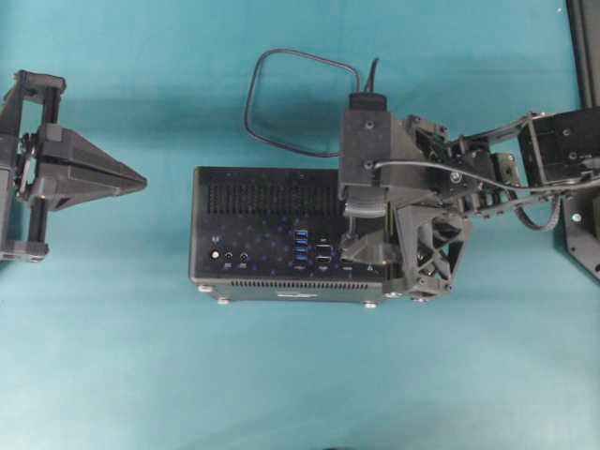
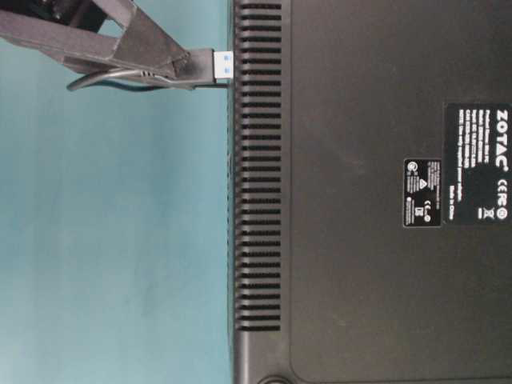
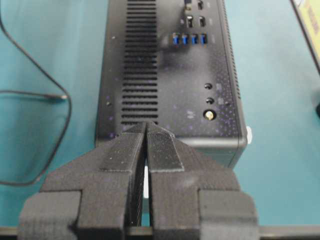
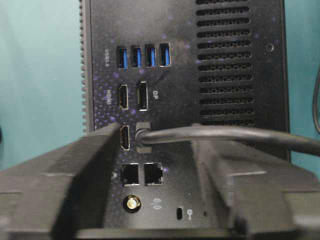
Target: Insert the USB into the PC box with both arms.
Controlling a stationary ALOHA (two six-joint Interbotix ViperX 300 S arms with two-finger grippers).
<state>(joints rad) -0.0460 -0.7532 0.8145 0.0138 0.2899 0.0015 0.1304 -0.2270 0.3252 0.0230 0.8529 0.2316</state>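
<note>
The PC box [image 1: 262,274] lies mid-table with its port face up, also seen in the left wrist view [image 3: 170,75] and the right wrist view [image 4: 225,30]. The USB cable [image 1: 247,103] loops behind it. Its metal-tipped plug [image 2: 196,68] points at the port face, tip at the surface. In the right wrist view the plug [image 4: 143,135] stands end-on beside an HDMI socket. My right gripper [image 4: 156,129] straddles the plug, open wider than it. My left gripper [image 1: 142,181] is shut and empty, left of the box and clear of it, tips [image 3: 146,125] aimed at its end.
The row of blue sockets [image 4: 142,56] lies just beyond the plug on the port face. The vent grille [image 3: 140,60] runs along the box. A dark frame [image 1: 586,47] stands at the far right edge. Teal tabletop [image 1: 281,375] surrounds the box.
</note>
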